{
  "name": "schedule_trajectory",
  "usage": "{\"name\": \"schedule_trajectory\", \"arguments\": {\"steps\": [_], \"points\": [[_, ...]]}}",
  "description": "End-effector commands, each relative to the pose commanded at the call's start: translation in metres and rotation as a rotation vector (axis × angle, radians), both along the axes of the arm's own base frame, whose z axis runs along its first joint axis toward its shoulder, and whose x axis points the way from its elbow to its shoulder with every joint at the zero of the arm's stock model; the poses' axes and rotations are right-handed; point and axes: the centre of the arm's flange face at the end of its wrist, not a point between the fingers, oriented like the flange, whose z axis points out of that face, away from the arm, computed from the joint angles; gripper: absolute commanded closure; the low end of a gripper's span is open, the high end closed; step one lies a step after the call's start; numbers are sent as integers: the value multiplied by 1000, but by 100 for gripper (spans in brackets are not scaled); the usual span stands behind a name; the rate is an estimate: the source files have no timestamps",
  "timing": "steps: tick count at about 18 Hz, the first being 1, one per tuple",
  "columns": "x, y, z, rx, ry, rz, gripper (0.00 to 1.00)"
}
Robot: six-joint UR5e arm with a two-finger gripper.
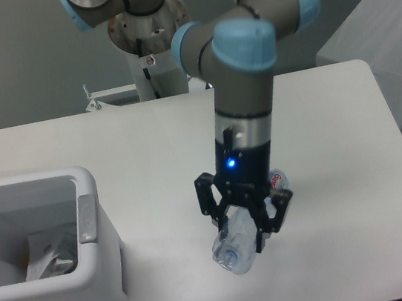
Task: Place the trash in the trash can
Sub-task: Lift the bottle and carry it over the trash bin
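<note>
Now | your gripper (243, 227) is clamped on the bottle (238, 246), held above the table (334, 139), right of the trash can (100, 284) | light, slick, crushable plastic; grip mid-body, gently.

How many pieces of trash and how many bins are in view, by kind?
Plastic bottle, in the hand: 1
Crumpled wrapper, inside the bin: 1
White trash can: 1
Total: 3
</note>
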Motion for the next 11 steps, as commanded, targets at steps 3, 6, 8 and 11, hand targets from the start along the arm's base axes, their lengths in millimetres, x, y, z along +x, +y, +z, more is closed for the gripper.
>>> {"name": "schedule_trajectory", "arguments": {"steps": [3,6,8,11], "points": [[23,-7,36,66,-13,9,37],[62,1,60,102,-44,7,37],[86,13,66,115,-63,-14,37],[113,26,76,132,-87,-33,37]]}}
